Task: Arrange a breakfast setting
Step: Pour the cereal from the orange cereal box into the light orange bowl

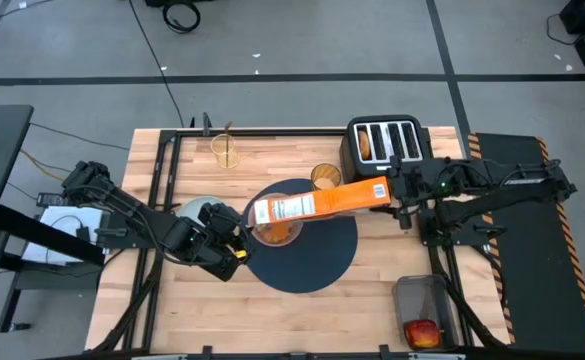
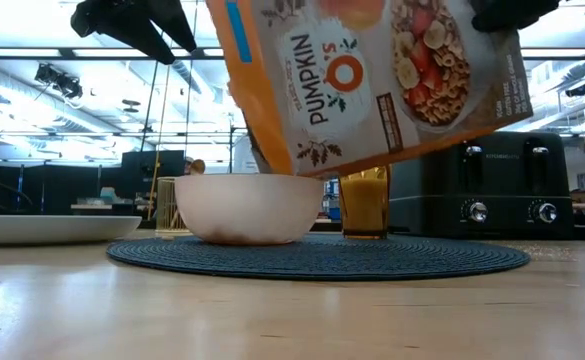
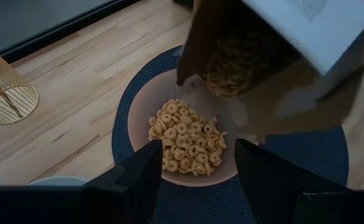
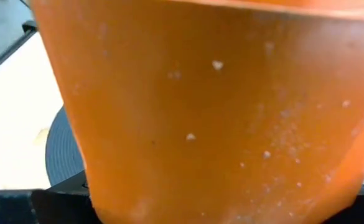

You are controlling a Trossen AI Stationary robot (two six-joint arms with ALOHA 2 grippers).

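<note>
Two arms share this pour. My right gripper [image 1: 400,192] clamps the tall orange-and-brown cardboard cereal box [image 1: 317,204] by its base, tipped mouth-down so rings fall into the pink round bowl [image 3: 188,140], which sits on the large round dark-blue woven mat [image 1: 322,262] and is already partly filled. My left gripper [image 3: 197,168] hovers above and to one side of the bowl, fingers spread wide and empty, probably ready to steady it. An amber glass tumbler [image 2: 364,202] stands behind the bowl, clear of the stream.
</note>
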